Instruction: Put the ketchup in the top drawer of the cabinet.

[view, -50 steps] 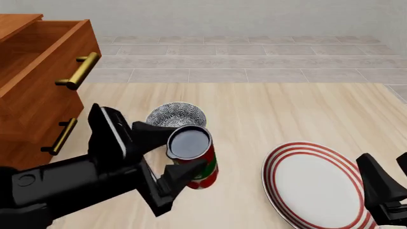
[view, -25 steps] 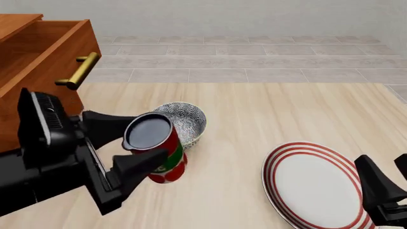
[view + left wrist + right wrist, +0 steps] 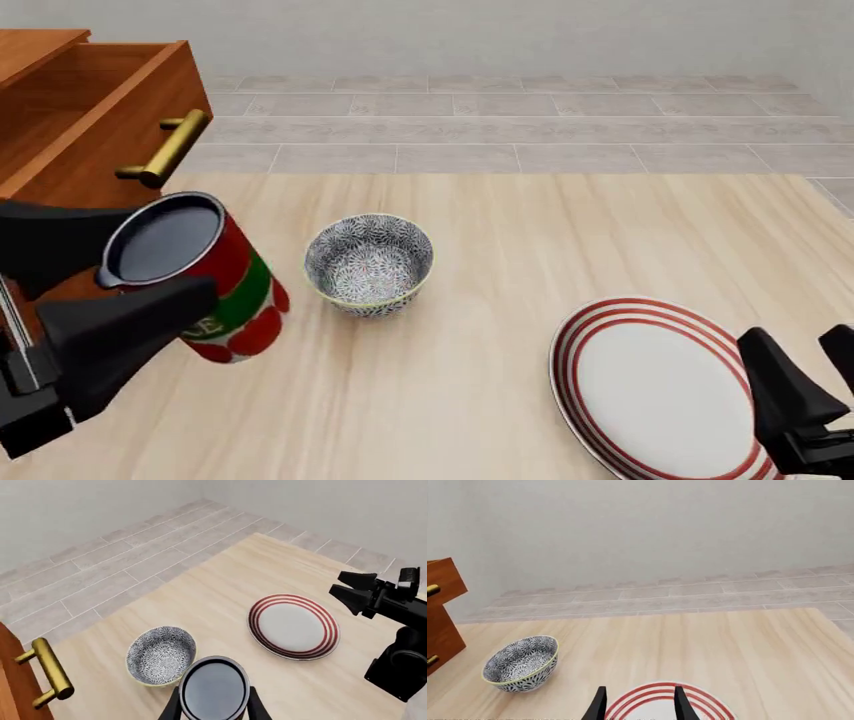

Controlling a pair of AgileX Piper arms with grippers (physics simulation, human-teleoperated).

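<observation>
Red can: the ketchup (image 3: 214, 290) was held in the left gripper (image 3: 114, 275), with the jaws shut on its sides, at the lower left of the front view.
Off the table: it looked lifted above the table (image 3: 534, 230), though I could not be sure from these views.
Long axis: the can stood nearly upright, its dark top tipped a little toward the camera.
Way to go: the top drawer (image 3: 94, 110) stood pulled out at the upper left, up and behind the can, so the next move was likely up and over its front wall.
Nearer arm: the left one; the cabinet (image 3: 34, 215) was on its side.
Right gripper (image 3: 638, 705): its jaws were apart and held nothing, over the striped plate (image 3: 654, 385), well apart from the can.
Bowl (image 3: 370, 262): just beside the can, toward the middle.
Left wrist view: it showed the can's top between the fingers and the brass handle (image 3: 50, 675).
Front view only: the open drawer's inside.
</observation>
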